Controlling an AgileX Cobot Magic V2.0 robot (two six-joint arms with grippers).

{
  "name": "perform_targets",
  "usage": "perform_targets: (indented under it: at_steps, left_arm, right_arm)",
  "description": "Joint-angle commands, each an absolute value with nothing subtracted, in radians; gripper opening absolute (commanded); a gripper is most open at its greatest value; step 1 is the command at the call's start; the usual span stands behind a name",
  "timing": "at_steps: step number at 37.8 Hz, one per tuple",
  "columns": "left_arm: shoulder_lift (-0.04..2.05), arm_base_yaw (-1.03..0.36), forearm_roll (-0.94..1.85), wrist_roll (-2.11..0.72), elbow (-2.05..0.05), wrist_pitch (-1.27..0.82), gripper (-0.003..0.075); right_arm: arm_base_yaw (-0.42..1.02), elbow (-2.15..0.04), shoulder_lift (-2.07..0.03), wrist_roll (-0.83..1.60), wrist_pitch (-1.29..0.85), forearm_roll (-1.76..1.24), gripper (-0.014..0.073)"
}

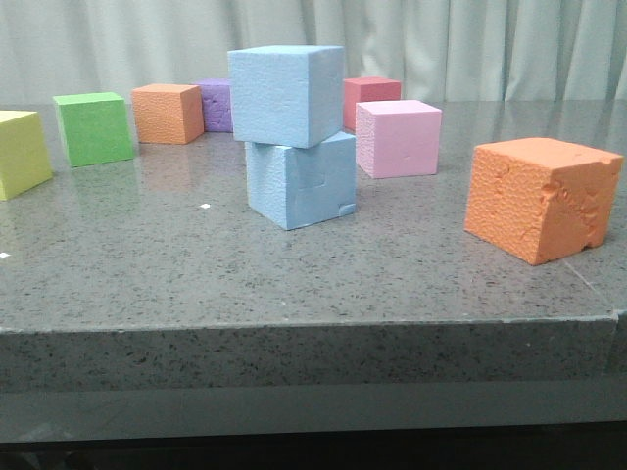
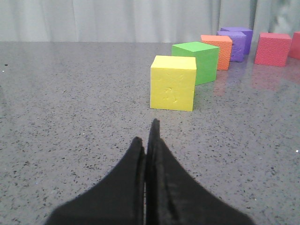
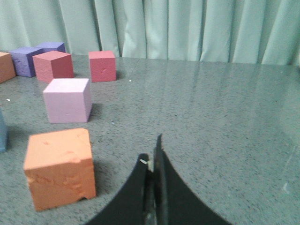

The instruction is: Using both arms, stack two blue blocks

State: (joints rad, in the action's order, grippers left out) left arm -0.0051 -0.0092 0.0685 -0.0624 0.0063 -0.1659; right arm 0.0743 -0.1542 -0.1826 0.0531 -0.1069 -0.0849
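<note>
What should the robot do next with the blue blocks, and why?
Probably nothing more than keep both arms back. The upper sky-blue foam cube already sits on the lower sky-blue foam cube, slightly twisted and overhanging. The left end effector and right end effector are shut, empty and away from the stack, so touching it might topple it.

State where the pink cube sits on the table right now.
In the front view the pink cube rests right of the stacked blue blocks, just in front of a red cube.
</note>
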Motion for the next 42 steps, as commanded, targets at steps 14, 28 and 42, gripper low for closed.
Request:
perform_targets:
  at_steps: [14,28,42]
  left_arm:
    - [-0.023,-0.008,0.07,-0.055,0.01,-0.081,-0.002]
    - [-0.023,-0.008,0.07,-0.055,0.01,-0.081,-0.002]
    - [-0.023,-0.008,0.07,-0.055,0.01,-0.081,-0.002]
  right_arm:
    - [0.032,0.022,0.028,0.091,-0.109,-0.09,-0.0067]
    - [0.032,0.022,0.029,0.09,-0.127,-0.09,-0.0067]
    - [0.032,0.022,0.029,0.09,-0.127,-0.09,-0.0067]
